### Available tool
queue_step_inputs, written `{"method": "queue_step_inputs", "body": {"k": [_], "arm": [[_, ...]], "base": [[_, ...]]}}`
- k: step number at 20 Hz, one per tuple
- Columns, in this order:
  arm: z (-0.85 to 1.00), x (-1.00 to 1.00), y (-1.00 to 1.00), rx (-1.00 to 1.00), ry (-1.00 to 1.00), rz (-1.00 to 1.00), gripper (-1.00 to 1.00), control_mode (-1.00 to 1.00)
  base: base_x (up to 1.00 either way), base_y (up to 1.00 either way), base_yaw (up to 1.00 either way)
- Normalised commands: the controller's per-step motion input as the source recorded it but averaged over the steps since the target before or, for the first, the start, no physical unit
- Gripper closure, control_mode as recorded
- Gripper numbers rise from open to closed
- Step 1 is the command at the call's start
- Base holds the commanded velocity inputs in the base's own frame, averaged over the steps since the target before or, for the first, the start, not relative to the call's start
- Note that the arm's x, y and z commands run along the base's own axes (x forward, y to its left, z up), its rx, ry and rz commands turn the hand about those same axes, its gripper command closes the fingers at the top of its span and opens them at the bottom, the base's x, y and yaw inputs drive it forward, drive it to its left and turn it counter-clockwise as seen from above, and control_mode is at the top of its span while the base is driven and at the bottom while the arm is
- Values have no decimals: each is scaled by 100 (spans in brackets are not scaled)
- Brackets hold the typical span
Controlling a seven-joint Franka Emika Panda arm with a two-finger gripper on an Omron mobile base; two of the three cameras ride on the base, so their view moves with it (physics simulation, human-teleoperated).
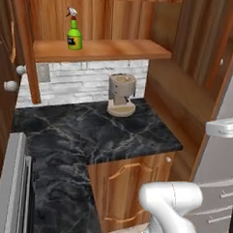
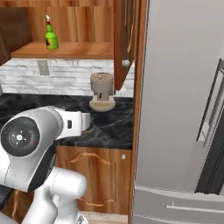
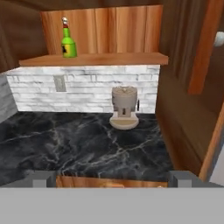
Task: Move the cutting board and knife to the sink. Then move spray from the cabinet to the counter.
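Evidently the second part of the task is in hand: no cutting board or knife is seen on the counter (image 1: 103,137), and the spray (image 1: 74,30) is seen at the upper left by the hand camera. The green bottle is stood upright on the shelf of the cabinet (image 1: 102,49), near its left end, close to the plank back. The gripper (image 3: 113,178) is held above counter height, back from the counter's front edge, well apart from the bottle; its two finger tips are seen wide apart with nothing between them, so it is judged open and empty.

For the next move, the hand would need to be raised to shelf height and carried forward and to the left, until the bottle's body is set between the jaws.

A beige coffee machine (image 1: 121,95) is stood on the counter against the white brick wall, below the shelf and to the right of the bottle; it is probably clear of a direct reach. The shelf's front edge, and an open cabinet door with a white knob (image 2: 126,63) at the right, would have to be avoided. A grey fridge (image 2: 183,109) is seen further right.
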Motion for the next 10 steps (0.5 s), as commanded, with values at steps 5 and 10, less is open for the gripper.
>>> {"method": "queue_step_inputs", "body": {"k": [5, 10], "arm": [[0, 0, 0, 0, 0, 0, -100, 100], [0, 0, 0, 0, 0, 0, -100, 100]], "base": [[100, 55, -16], [87, 53, -12]]}}
